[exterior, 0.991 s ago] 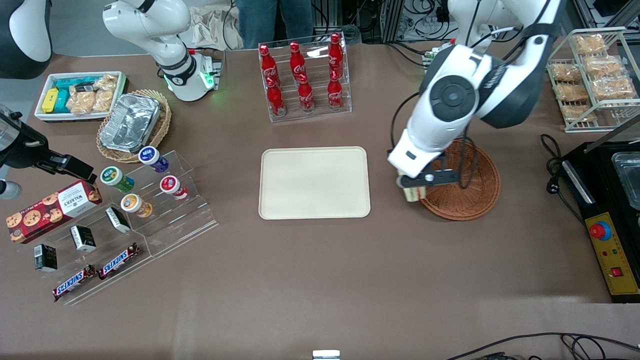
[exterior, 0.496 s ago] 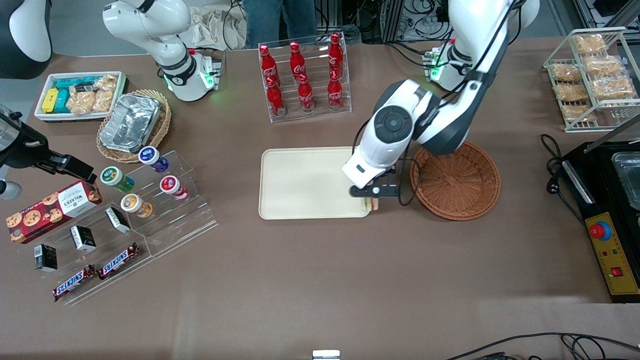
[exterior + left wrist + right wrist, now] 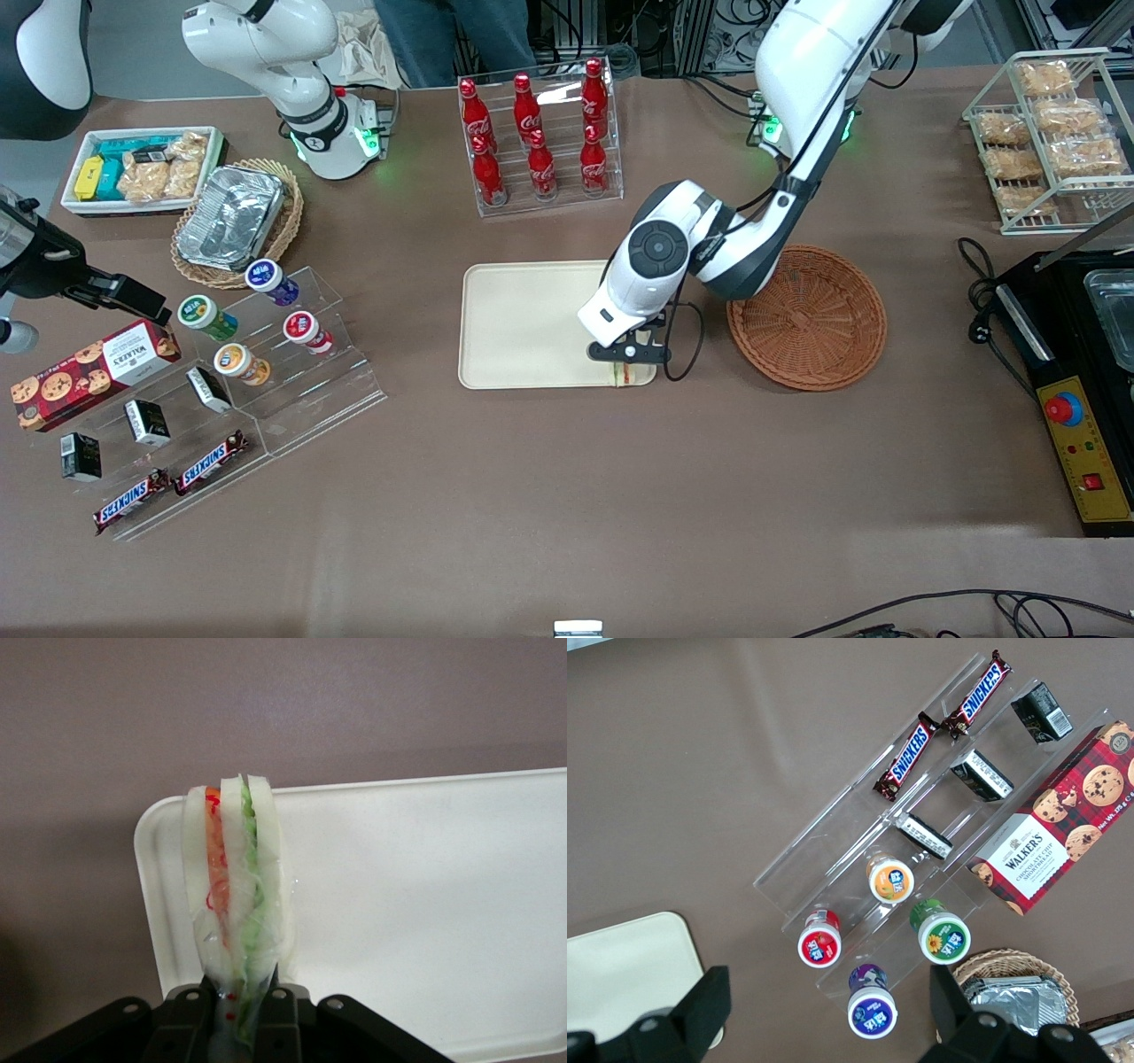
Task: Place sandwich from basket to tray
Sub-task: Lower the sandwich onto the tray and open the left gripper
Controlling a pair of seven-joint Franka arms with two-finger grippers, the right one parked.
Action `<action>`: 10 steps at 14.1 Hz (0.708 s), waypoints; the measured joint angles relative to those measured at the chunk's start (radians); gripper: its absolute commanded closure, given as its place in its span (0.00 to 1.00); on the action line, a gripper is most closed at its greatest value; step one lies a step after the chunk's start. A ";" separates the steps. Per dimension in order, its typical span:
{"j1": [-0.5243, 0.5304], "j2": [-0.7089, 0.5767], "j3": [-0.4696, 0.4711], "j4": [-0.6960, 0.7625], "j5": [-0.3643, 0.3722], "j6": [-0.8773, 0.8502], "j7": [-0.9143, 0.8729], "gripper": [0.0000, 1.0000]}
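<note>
Gripper [image 3: 626,363] squeezed tight on the sandwich [image 3: 235,904], just right of the middle of the front picture. Over the tray [image 3: 523,323] corner nearest the camera, beside the basket [image 3: 808,319].

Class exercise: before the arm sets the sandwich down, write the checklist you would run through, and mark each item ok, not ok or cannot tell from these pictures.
1. Claw shut on the sandwich: ok.
2. Sandwich out of the basket: ok, the basket holds nothing.
3. Sandwich over the tray: ok, though only just, at the corner nearest the front camera and the basket.
4. Landing spot on the tray bare: ok.
5. Sandwich already resting on the tray: cannot tell.
6. Sandwich held by one end, the rest sticking out past the fingers: ok.
</note>
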 measured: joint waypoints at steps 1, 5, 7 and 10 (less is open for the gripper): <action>0.000 0.014 0.001 -0.001 0.001 0.008 0.001 0.79; 0.000 0.029 0.003 -0.004 0.008 0.005 0.002 0.01; 0.001 0.018 0.007 -0.003 0.009 -0.041 0.002 0.01; 0.008 -0.042 0.022 0.008 0.012 -0.154 0.001 0.01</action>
